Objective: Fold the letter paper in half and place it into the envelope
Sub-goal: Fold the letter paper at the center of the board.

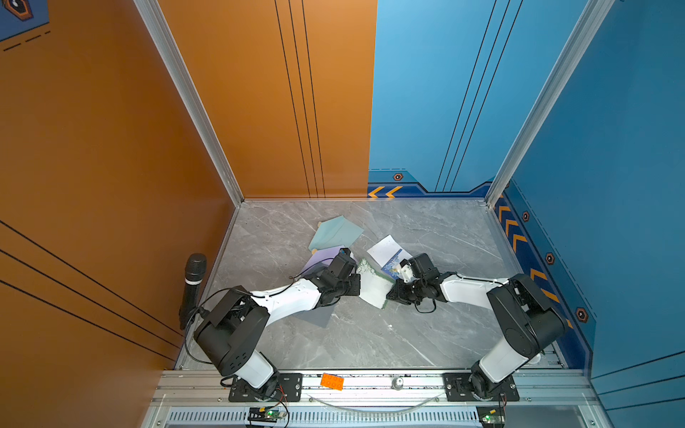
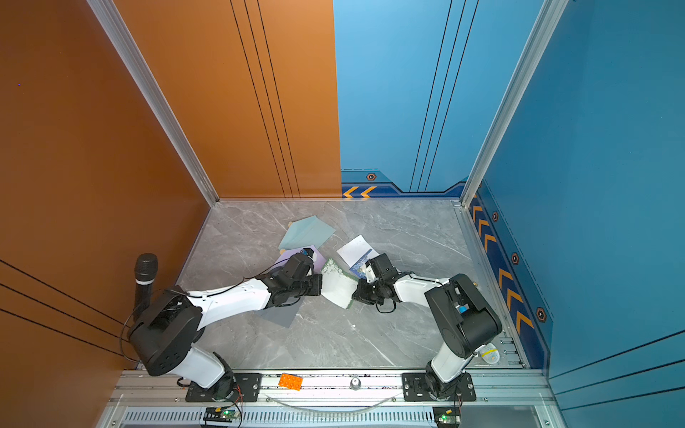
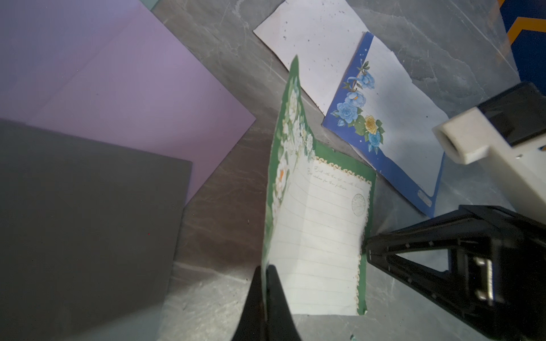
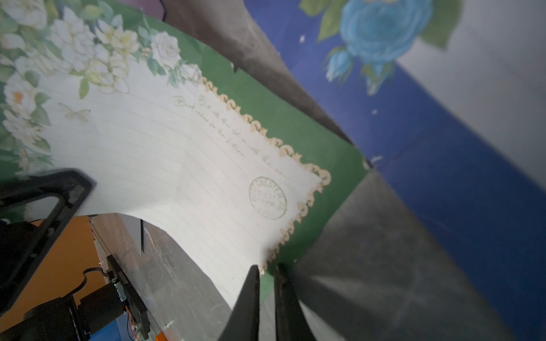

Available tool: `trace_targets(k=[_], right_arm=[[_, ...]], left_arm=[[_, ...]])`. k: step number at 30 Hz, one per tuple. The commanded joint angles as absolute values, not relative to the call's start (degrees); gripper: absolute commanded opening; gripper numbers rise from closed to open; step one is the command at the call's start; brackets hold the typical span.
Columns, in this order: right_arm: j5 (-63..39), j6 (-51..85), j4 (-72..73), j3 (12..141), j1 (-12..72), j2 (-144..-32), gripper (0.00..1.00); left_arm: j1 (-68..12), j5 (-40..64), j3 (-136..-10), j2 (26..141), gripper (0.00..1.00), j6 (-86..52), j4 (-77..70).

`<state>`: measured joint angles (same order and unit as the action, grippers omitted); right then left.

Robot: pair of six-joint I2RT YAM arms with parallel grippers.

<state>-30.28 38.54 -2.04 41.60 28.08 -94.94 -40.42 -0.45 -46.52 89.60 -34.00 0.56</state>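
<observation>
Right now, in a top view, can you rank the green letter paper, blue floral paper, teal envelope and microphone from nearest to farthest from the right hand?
1. green letter paper: pinched in the right hand itself.
2. blue floral paper: lying flat just beyond it.
3. teal envelope: farther back, over to the left.
4. microphone: farthest, standing by the orange wall.

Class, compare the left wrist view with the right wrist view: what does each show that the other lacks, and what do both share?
Only the left wrist view: the white speckled paper. Only the right wrist view: the orange wall and a circuit board. Both: the green-bordered letter paper, held up and curved, pinched at opposite edges by the left gripper and the right gripper, with the blue floral paper beyond it.
</observation>
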Motion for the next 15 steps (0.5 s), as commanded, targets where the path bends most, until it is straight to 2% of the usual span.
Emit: trace_targets(k=[1,11,15], right_arm=[[-28.56,40.3,-6.61,39.02,28.21,-96.25,0.15],[-29.66,42.11,-4.39,38.68,28.21,-96.52,0.14],[-29.8,42.49,-3.98,38.39,28.14,-96.42,0.14]], left_arm=[[-41.93,-3.21,-47.42,90.51,0.0,-29.01,-0.18],[-48.71,-13.4,-48.22,91.96,0.0,-16.81,-2.45],[-49.3,-13.93,-48.59,93.24,0.0,-14.74,-3.37]])
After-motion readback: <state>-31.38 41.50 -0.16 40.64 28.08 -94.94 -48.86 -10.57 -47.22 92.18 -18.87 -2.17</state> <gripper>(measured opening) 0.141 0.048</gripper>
